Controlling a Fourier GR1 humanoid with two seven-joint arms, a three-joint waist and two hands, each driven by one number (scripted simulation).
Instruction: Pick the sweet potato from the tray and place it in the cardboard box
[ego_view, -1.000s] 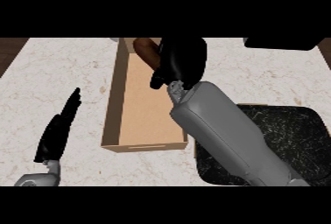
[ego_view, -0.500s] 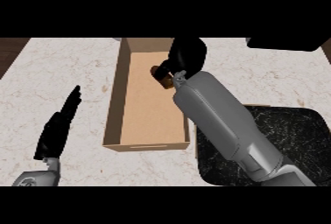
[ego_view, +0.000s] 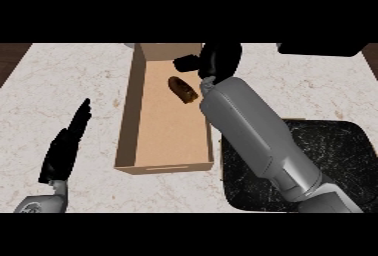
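The brown sweet potato (ego_view: 181, 89) lies on the floor of the long cardboard box (ego_view: 166, 145), in its far half. My right hand (ego_view: 215, 59) hovers just beyond and to the right of it, over the box's far right wall, fingers relaxed and apart from the potato. The dark speckled tray (ego_view: 332, 150) sits at the right, partly hidden by my right forearm, with nothing visible on it. My left hand (ego_view: 65, 146) rests open on the counter left of the box, fingers straight.
A dark object (ego_view: 317, 48) sits at the counter's far right edge. The marble counter (ego_view: 66, 80) spreads left of the box, with a dark wooden strip at the far left corner.
My right hand let go of the sweet potato, which now lies in the box, and lifted away toward the far right wall. The left hand stayed put.
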